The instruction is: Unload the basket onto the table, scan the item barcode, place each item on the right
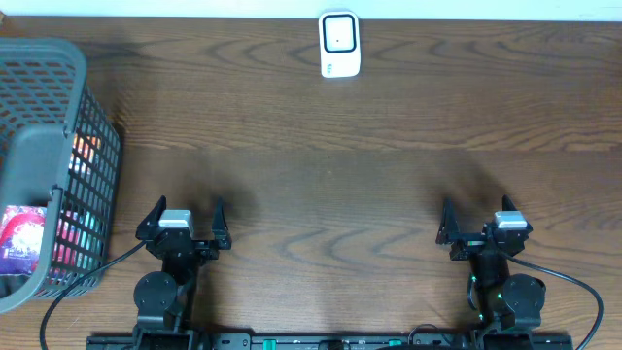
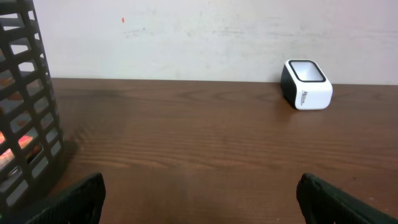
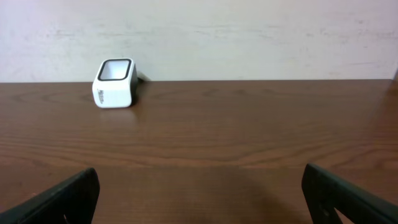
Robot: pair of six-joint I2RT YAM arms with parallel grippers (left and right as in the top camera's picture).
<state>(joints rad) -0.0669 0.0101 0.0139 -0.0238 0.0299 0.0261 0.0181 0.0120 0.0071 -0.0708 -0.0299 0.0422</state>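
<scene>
Not started, nothing picked. Left hand (image 1: 187, 209) + right hand (image 1: 475, 209) both wide open, empty, at near edge of counter (image 1: 330, 165). Item (image 1: 21, 238) sits in basket (image 1: 97, 165), far left. Scanner (image 1: 339, 44) far edge, centre. Todo: grab item, show barcode.

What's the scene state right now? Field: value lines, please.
scanner: white, far edge, centre, window on top
basket: dark mesh, far left
items: colourful packages inside basket, none taken out
left pincer: open, empty, near edge, just right of basket
right pincer: open, empty, near edge, right side
table: brown wood
task status: not yet started
</scene>
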